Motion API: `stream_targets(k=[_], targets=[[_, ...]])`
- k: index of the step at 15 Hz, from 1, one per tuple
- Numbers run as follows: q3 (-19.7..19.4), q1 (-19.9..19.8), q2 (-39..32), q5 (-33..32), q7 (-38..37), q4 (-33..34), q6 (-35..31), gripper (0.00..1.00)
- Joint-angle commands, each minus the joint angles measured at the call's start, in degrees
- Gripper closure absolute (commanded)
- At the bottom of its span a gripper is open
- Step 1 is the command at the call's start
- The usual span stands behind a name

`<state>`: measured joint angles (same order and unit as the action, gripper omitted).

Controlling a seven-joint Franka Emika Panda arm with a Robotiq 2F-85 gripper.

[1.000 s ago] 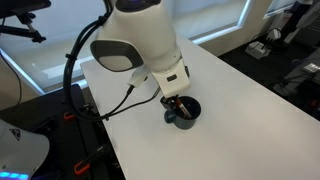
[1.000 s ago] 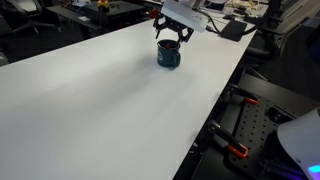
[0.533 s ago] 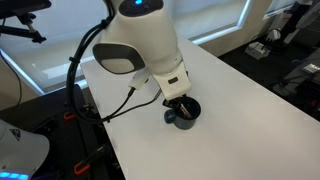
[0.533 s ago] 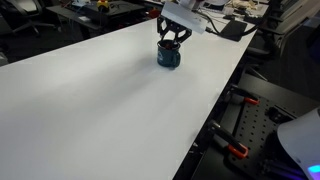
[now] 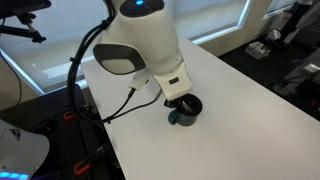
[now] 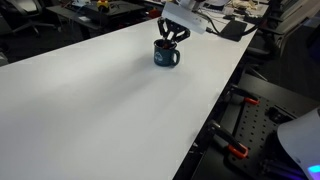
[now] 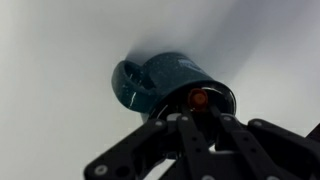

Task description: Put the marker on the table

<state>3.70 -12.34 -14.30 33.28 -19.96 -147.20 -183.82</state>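
Note:
The marker [image 7: 198, 97] stands inside a dark blue-green mug [image 7: 160, 80]. Its red-orange end shows in the wrist view. My gripper [image 7: 200, 112] reaches down into the mug's mouth, and its fingers [image 7: 178, 125] are drawn together on the marker just below that end. In both exterior views the gripper [image 5: 180, 100] [image 6: 172, 38] sits right over the mug [image 5: 184, 114] [image 6: 166, 56] and partly hides the marker. The mug rests on the white table [image 5: 240, 110] [image 6: 90, 100].
The mug's handle [image 7: 128, 85] points left in the wrist view. The table edge [image 6: 215, 110] runs near clamps and cables. Desks and equipment [image 5: 290, 50] stand beyond the table, and the arm's cable [image 5: 75, 70] hangs by the near edge.
The jaws have gone from wide open to shut around the marker inside the mug. The arm has stayed over the mug, which shifted slightly.

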Motion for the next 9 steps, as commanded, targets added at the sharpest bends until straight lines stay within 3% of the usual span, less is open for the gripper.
stream_targets(k=[1,9], targets=[[0.2,-1.0,0.2,-1.0,1.5,0.8,2.3,0.95],[0.5,-0.8,3.9,-2.0,2.1,-2.3,1.1,0.95]])
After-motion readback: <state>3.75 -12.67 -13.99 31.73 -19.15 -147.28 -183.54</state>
